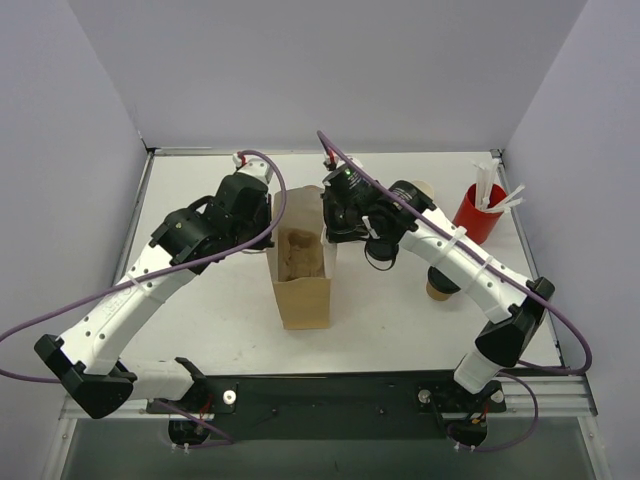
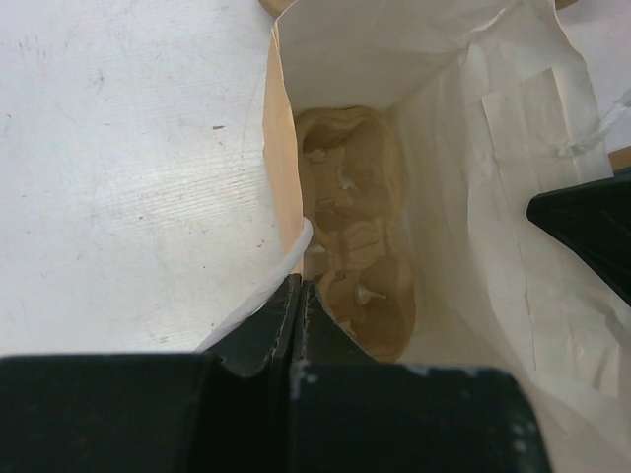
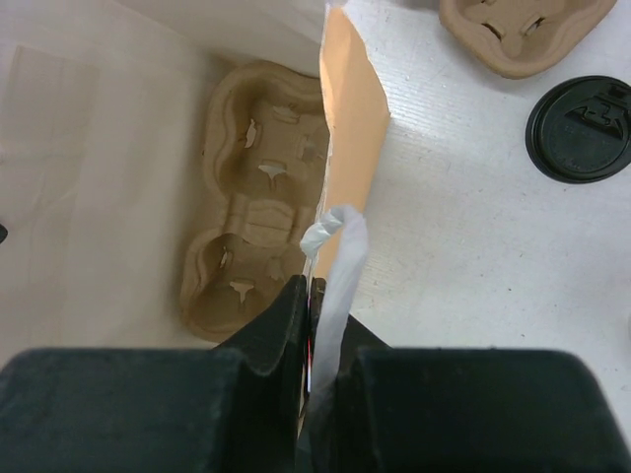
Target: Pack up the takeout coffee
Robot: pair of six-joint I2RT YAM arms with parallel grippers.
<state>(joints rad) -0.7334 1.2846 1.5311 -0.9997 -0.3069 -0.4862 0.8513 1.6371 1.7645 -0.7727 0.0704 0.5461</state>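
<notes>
The brown paper bag (image 1: pixel 303 285) stands open mid-table with a moulded pulp cup carrier (image 2: pixel 355 227) lying in its bottom. My left gripper (image 2: pixel 299 286) is shut on the bag's left wall at the rim, seen from above at the bag's left edge (image 1: pixel 271 218). My right gripper (image 3: pixel 315 288) is shut on the bag's right wall (image 3: pixel 350 108) by its white handle, at the bag's right edge from above (image 1: pixel 330 228). The kraft-tan takeout coffee cup (image 1: pixel 437 291) stands right of the bag, mostly hidden under my right forearm.
A flat black lid (image 3: pixel 582 115) lies on the table right of the bag. A second pulp carrier (image 3: pixel 518 30) sits beyond it. A red cup with white sticks (image 1: pixel 478 212) stands at the back right. White walls close in the table.
</notes>
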